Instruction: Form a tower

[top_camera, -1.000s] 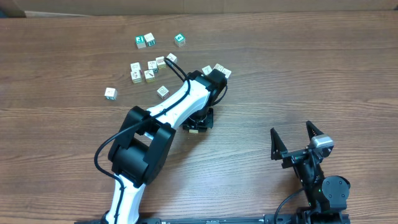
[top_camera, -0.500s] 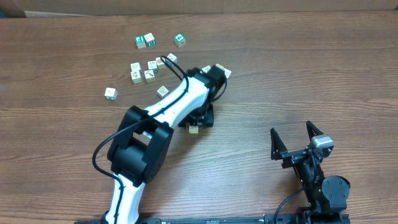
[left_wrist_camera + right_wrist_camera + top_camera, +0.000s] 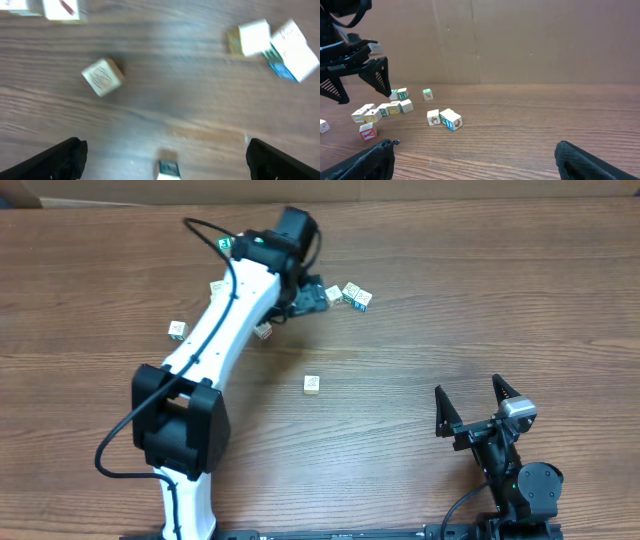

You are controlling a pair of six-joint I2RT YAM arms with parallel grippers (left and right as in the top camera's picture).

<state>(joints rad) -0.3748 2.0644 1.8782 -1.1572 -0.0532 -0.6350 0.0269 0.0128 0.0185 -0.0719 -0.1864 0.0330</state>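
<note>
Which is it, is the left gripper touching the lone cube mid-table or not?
Apart. The overhead view shows the cube by itself on bare wood, with the left gripper far from it and a wide stretch of table between them.

I'm getting soft, even light over the table [image 3: 480, 300], with shadows falling faint. The left wrist view is smearing, with cubes [image 3: 102, 76] at 10 and 2 o'clock blurring.

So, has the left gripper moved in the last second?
Yes. The left gripper moved off the lone cube, toward the far edge of the table.
</note>
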